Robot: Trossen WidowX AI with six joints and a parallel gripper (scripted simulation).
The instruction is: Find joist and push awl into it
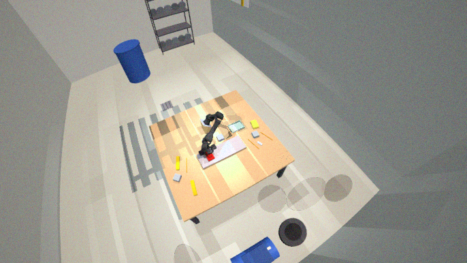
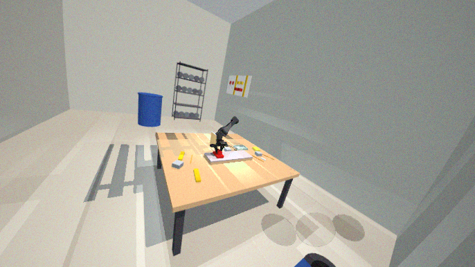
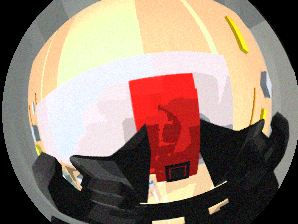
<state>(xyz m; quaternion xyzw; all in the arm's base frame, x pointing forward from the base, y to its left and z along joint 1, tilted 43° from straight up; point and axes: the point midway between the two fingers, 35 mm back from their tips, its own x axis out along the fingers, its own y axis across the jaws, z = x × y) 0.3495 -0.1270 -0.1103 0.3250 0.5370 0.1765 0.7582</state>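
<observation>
My gripper (image 1: 208,152) (image 2: 218,151) (image 3: 169,123) is shut on the red stud finder (image 1: 211,157) (image 2: 218,155) (image 3: 162,119). The stud finder rests flat on the pale floor panel (image 1: 233,147) (image 2: 239,156) (image 3: 87,110), near its left end. The panel lies in the middle of the wooden table (image 1: 238,177) (image 2: 214,187). The shallow greenish tray (image 1: 236,127) (image 2: 240,147) sits behind the panel to the right and looks empty. Thin orange rods (image 1: 253,144) lie right of the panel; I cannot tell which one is the awl.
Yellow blocks (image 1: 177,163) (image 1: 193,187) (image 1: 254,124) and small grey blocks (image 1: 177,177) (image 1: 220,137) (image 1: 255,134) are scattered on the table. A blue barrel (image 1: 132,61) and a metal shelf (image 1: 171,24) stand on the floor far behind.
</observation>
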